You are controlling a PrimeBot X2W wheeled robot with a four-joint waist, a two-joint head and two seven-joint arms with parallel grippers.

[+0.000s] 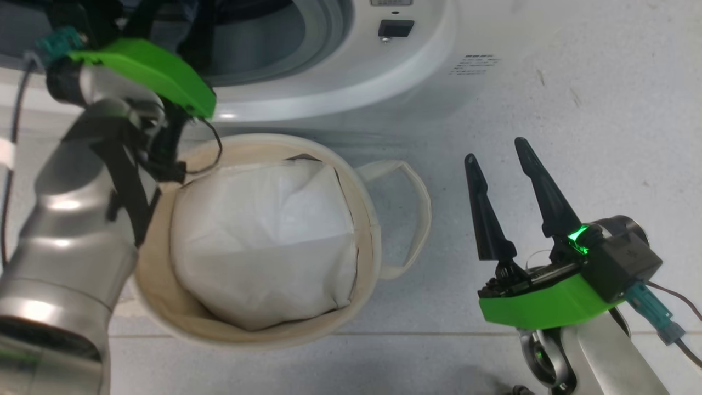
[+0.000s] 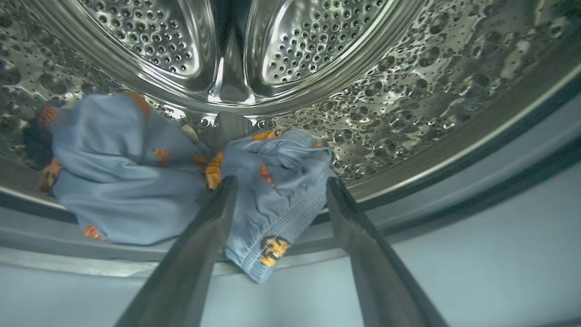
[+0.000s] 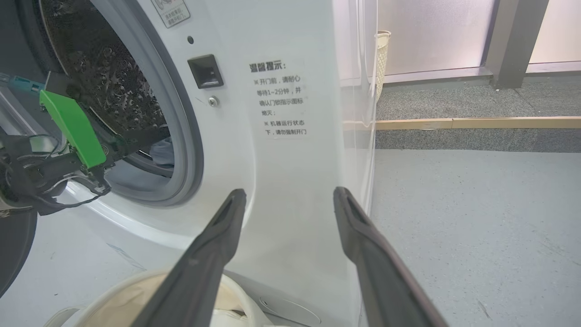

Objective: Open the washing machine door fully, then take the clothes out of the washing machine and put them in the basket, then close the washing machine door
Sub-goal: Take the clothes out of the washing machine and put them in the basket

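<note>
The washing machine (image 1: 351,82) stands open, its drum mouth (image 3: 181,136) bare. Inside the steel drum lie light blue clothes (image 2: 131,168) with small orange figures. My left gripper (image 2: 281,181) reaches into the drum, open, its fingers either side of a ribbed garment edge without closing on it. A bit of blue cloth (image 3: 163,152) shows past the left arm's green wrist mount (image 3: 72,129). The cream basket (image 1: 373,219) sits on the floor below the mouth, holding a white liner (image 1: 258,241). My right gripper (image 1: 499,151) hangs open and empty right of the basket.
A dark rounded edge (image 3: 13,245) at the far left looks like the open door. The door latch socket (image 3: 205,71) and a warning label (image 3: 277,100) sit on the white front. Grey floor (image 3: 454,218) stretches right of the machine, up to a low step.
</note>
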